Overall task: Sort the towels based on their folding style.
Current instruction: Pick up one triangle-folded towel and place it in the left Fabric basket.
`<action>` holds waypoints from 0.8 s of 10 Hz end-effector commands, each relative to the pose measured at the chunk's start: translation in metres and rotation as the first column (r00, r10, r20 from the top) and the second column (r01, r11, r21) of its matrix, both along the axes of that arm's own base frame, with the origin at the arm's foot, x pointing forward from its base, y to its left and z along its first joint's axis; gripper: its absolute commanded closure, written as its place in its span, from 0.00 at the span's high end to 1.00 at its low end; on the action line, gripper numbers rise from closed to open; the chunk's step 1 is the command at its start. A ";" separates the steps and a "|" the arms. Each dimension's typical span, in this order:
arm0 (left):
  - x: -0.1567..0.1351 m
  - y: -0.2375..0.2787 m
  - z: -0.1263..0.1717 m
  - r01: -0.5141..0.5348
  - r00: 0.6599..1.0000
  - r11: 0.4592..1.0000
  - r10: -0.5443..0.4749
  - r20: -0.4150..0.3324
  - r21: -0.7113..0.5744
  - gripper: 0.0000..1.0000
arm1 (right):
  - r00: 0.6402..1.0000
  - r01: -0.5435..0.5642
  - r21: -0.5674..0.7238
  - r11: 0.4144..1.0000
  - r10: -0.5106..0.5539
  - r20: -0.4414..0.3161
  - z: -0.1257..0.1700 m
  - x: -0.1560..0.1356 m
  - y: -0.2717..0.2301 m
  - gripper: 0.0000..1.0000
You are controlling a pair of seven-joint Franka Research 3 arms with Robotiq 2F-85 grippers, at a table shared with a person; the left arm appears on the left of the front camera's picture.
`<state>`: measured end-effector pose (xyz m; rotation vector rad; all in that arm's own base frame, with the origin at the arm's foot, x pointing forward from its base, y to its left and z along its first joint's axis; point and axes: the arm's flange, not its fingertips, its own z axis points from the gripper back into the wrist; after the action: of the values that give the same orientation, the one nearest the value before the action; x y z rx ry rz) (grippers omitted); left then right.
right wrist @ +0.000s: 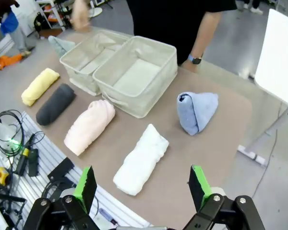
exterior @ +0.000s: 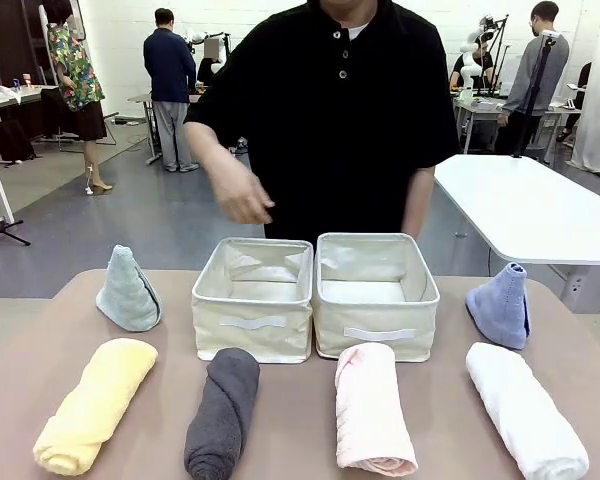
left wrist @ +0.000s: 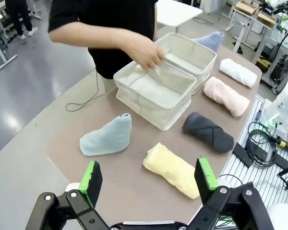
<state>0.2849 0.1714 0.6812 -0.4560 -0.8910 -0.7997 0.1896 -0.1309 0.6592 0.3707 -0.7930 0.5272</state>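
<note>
Right tool (right wrist: 142,178) agape; pale green towel (right wrist: 60,44) half behind bin (right wrist: 78,76)

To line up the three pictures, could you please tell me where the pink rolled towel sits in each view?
Front view: pink towel at the bottom, right of centre.
Left wrist view: pink towel at right, upper half.
Right wrist view: pink towel left of centre.
Shared landmark: cream bins.

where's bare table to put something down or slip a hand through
Bare table between the yellow towel and grey towel, and between the right bin and blue towel. Tight where the left bin meets it and the pink towel nears its front.
</note>
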 end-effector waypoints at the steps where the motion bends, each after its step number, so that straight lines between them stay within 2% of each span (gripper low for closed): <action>1: -0.001 0.003 0.001 0.003 1.000 1.000 -0.003 0.010 -0.022 1.00 | 0.999 0.028 0.008 1.000 -0.029 0.014 0.002 -0.004 -0.007 1.00; 8: -0.001 0.003 0.001 0.003 1.000 1.000 -0.003 0.010 -0.022 1.00 | 0.999 0.028 0.008 1.000 -0.029 0.014 0.002 -0.004 -0.007 1.00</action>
<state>0.2845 0.1727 0.6816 -0.4615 -0.8986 -0.7921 0.1850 -0.1369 0.6616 0.3710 -0.8109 0.5140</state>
